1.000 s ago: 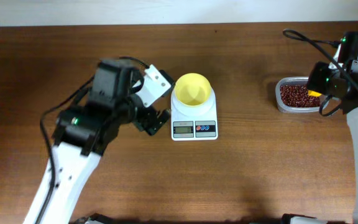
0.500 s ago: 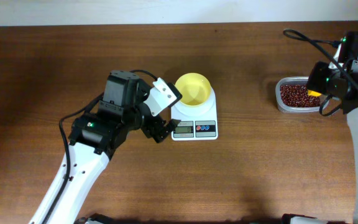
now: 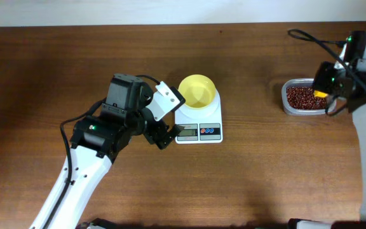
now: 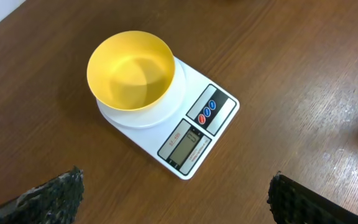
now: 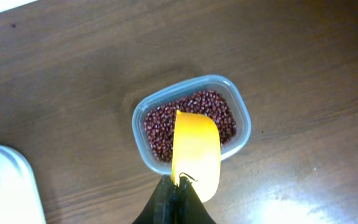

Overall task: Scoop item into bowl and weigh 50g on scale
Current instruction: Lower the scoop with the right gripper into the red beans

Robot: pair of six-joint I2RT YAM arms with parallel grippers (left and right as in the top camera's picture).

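Beans (image 5: 157, 134): a loose dark red-brown heap filling the clear tub (image 5: 245, 124); the tub stands at the right side of the table (image 3: 265, 178), well apart from the scale.
Scoop (image 5: 196, 155): bright yellow, hanging over the middle of the tub with its bowl end towards the beans; whether it touches them I cannot tell. From overhead only a small yellow patch of it shows at the tub's right edge.
Right jaws: closed tight on the scoop's handle end, the dark fingers (image 5: 166, 205) pinched together at the bottom of the wrist view.
Bowl (image 3: 197, 90): pale yellow, upright, centred on the scale's round platform; its inside shows plain yellow.
Scale (image 3: 199, 124): white, mid-table, with the grey display and the red and blue buttons on its front edge; the reading is too small to make out.
Left jaws: spread as wide as they go, with nothing between them; the two dark fingertips (image 4: 55, 196) sit at the bottom corners of the wrist view, with the scale and bowl beyond them.
Left arm (image 3: 100, 137): reaches in from the lower left, its tip high above the table near the scale's front left corner, not touching it.
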